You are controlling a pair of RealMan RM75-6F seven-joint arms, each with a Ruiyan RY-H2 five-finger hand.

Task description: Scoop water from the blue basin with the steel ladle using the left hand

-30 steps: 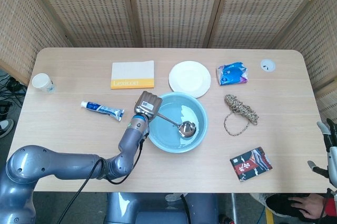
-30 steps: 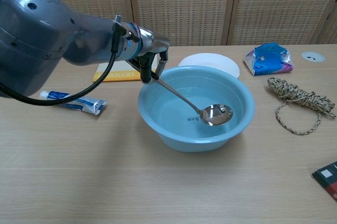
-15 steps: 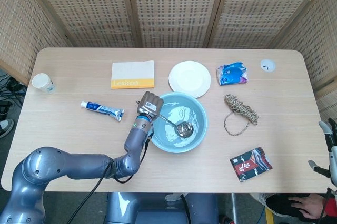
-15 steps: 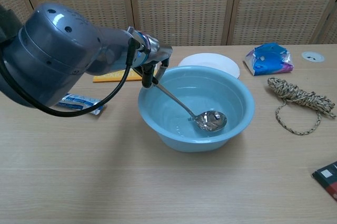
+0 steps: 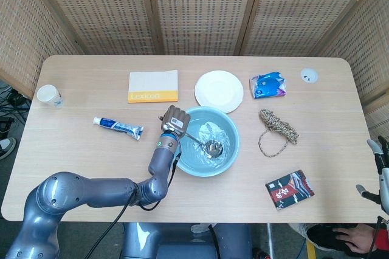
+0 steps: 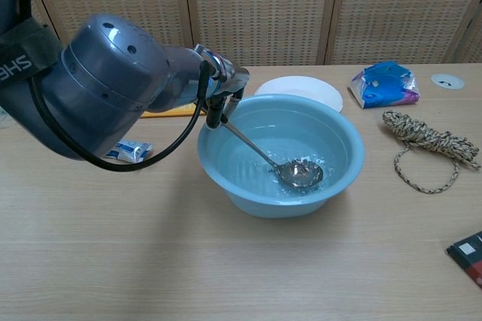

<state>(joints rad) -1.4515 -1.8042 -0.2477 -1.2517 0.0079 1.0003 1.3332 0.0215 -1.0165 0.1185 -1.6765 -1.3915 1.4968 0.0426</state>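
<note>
The blue basin (image 5: 228, 149) (image 6: 339, 178) stands mid-table with rippled water in it. My left hand (image 5: 172, 119) (image 6: 224, 84) hovers over the basin's left rim and grips the handle of the steel ladle (image 5: 209, 146) (image 6: 290, 171). The handle slants down to the right, and the ladle's bowl sits in the water near the basin's floor. My right hand (image 5: 380, 168) shows only at the far right edge of the head view, raised above table height; its fingers are not readable.
Behind the basin lie a white plate (image 5: 219, 90), a yellow-edged notepad (image 5: 153, 86) and a blue packet (image 5: 267, 85). A coiled rope (image 5: 277, 128) lies to the right, a dark packet (image 5: 290, 189) at front right. A toothpaste tube (image 5: 118, 127) and a cup (image 5: 48, 95) lie left.
My left arm has swung closer over the table and lowered the ladle. Its bowl has dropped from just above the surface into the water, which now ripples.
</note>
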